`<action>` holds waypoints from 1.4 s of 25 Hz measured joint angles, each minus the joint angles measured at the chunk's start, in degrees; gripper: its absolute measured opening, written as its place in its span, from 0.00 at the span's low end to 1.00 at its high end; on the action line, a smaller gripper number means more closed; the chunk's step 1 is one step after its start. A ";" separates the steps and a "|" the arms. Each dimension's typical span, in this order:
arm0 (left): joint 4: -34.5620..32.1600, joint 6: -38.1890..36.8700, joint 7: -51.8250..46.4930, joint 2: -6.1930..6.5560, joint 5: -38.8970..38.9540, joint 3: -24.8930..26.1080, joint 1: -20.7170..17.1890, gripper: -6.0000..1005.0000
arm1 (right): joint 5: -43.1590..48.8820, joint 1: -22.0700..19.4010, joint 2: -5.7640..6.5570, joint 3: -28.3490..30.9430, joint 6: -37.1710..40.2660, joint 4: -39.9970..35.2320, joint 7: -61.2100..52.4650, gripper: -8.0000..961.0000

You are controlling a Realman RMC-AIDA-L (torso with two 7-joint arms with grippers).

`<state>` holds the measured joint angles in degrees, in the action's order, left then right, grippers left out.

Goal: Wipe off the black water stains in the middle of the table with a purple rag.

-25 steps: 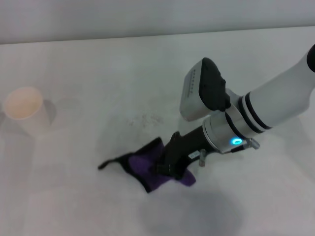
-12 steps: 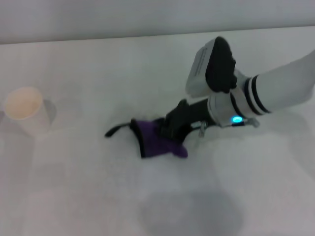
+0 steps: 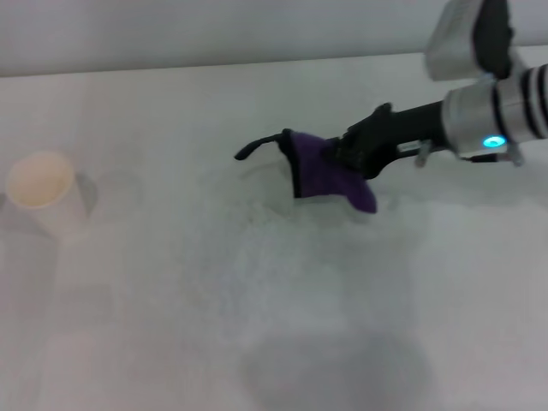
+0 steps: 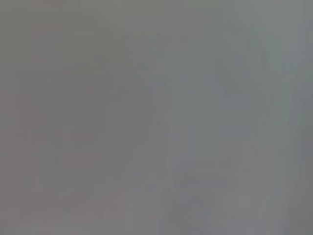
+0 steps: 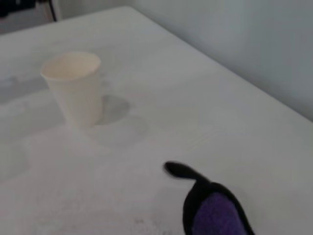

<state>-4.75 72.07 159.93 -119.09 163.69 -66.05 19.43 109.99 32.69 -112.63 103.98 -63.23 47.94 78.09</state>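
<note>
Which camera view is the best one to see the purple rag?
The head view is best. It shows the whole purple rag above the table, held by the right gripper, with its black tail sticking out. The right wrist view shows only one end of the rag and its tail. The left wrist view shows nothing of it.
</note>
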 joint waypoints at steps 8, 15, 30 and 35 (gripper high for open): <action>-0.09 -0.01 0.67 0.00 0.07 0.05 -0.13 0.88 | 0.42 -1.47 0.16 3.52 -1.83 -0.42 2.70 0.15; -0.09 -0.01 0.70 -0.09 0.07 0.05 -0.18 0.88 | 3.45 -1.69 -2.58 1.51 2.39 -1.73 6.96 0.16; -0.08 0.00 0.73 -0.01 0.04 0.05 0.03 0.88 | -7.01 -6.38 -2.51 3.12 5.95 2.29 9.60 0.35; -0.08 0.00 0.73 0.00 0.04 0.05 0.05 0.88 | -22.52 -8.92 -2.36 10.11 1.98 1.29 18.74 0.57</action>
<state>-4.83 72.07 160.67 -119.09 163.74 -66.00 19.48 87.48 23.77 -115.00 114.09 -61.25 49.22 96.83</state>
